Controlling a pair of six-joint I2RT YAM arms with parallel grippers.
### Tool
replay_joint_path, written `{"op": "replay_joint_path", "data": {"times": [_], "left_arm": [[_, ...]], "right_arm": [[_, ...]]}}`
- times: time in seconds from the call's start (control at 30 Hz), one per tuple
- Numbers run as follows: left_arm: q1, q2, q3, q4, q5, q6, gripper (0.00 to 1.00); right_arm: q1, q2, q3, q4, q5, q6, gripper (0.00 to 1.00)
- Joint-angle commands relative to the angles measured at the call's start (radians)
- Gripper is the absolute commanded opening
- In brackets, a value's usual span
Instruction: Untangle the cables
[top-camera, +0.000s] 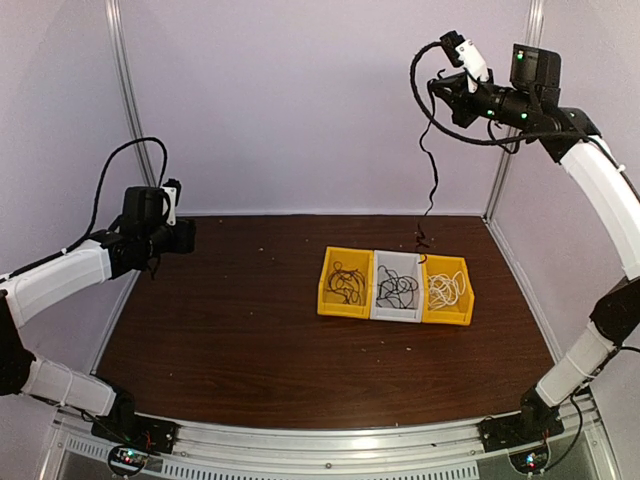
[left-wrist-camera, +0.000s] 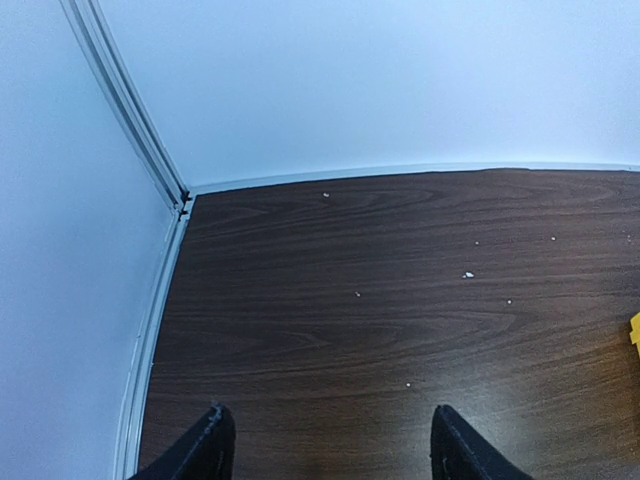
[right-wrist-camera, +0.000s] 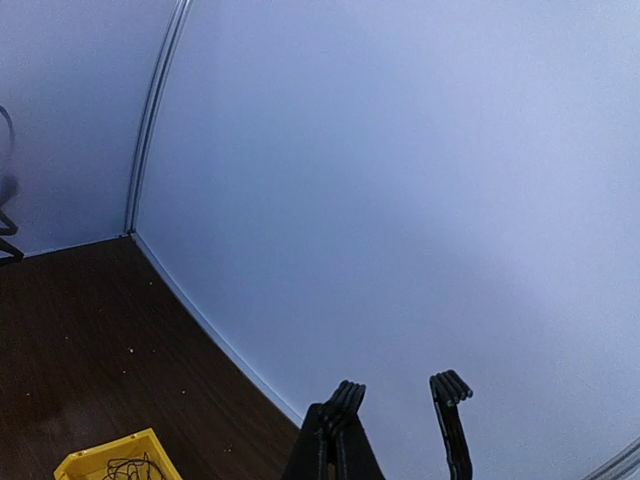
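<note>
The right claw (top-camera: 443, 90) is gripping a black cable (top-camera: 433, 175) above the bins (top-camera: 328, 298); next, the right claw should probably lower it and let go.

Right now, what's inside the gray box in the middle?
The gray box holds a tangle of black cable. Whatever lies beneath the tangle is covered, so I cannot tell.
</note>
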Motion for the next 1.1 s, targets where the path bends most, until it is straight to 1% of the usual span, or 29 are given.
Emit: {"op": "replay_joint_path", "data": {"times": [0.0, 0.17, 0.6, 0.7, 0.83, 0.97, 1.07], "left_arm": [[0.007, -0.018, -0.003, 0.029, 0.002, 0.015, 0.68], [0.006, -0.019, -0.003, 0.029, 0.005, 0.017, 0.68], [0.007, -0.016, -0.004, 0.028, 0.009, 0.022, 0.68], [0.007, -0.014, -0.006, 0.028, 0.008, 0.023, 0.69], [0.007, -0.013, -0.006, 0.028, 0.007, 0.024, 0.68], [0.007, -0.009, -0.003, 0.027, 0.013, 0.026, 0.68], [0.007, -0.008, -0.003, 0.028, 0.020, 0.027, 0.68]], "right_arm": [[-0.025, -0.017, -0.039, 0.071, 0.002, 0.013, 0.00], [-0.027, -0.023, -0.088, 0.088, -0.020, 0.027, 0.00], [-0.028, -0.047, -0.287, 0.146, -0.036, 0.033, 0.01], [-0.028, -0.068, -0.316, 0.128, -0.063, 0.032, 0.01], [-0.028, -0.103, -0.304, 0.069, -0.103, 0.036, 0.02], [-0.029, -0.138, -0.288, 0.016, -0.119, 0.036, 0.03], [-0.028, -0.157, -0.316, 0.003, -0.124, 0.035, 0.03]]}}
